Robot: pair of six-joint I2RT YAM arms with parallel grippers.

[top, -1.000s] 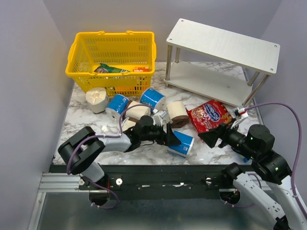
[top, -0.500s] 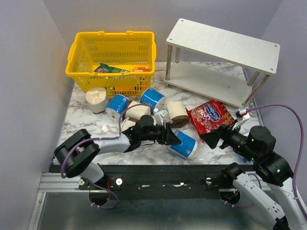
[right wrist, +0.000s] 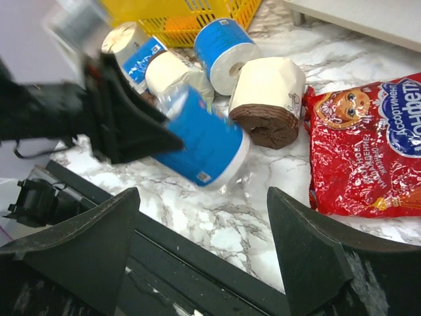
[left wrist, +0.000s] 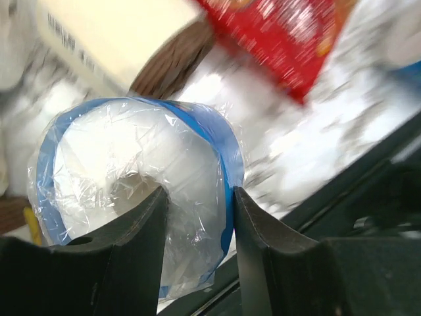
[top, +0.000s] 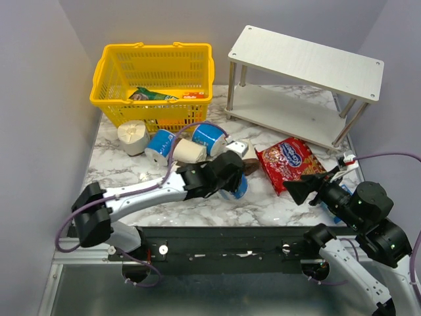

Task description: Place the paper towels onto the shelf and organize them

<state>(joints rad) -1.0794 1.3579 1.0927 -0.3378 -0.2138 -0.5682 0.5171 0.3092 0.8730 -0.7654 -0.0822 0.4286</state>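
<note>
The white two-tier shelf (top: 302,72) stands at the back, well beyond the right gripper's fingers. The yellow basket (top: 154,79) sits well beyond the left gripper's fingers, packets lying inside it. The red snack bag (top: 287,160) lies flat on the marble just ahead of the right gripper (top: 306,191), whose fingers stand wide apart with nothing between them. The left gripper (top: 230,178) has its fingers drawn narrow, clamped on the edge of a blue-wrapped roll (left wrist: 131,171), the plastic wrap bunched between them. A cream roll (right wrist: 270,99) with a brown band lies just past those fingers, beside the snack bag. More paper towels (top: 187,148), blue-wrapped and cream, cluster between the left fingers and the basket
</note>
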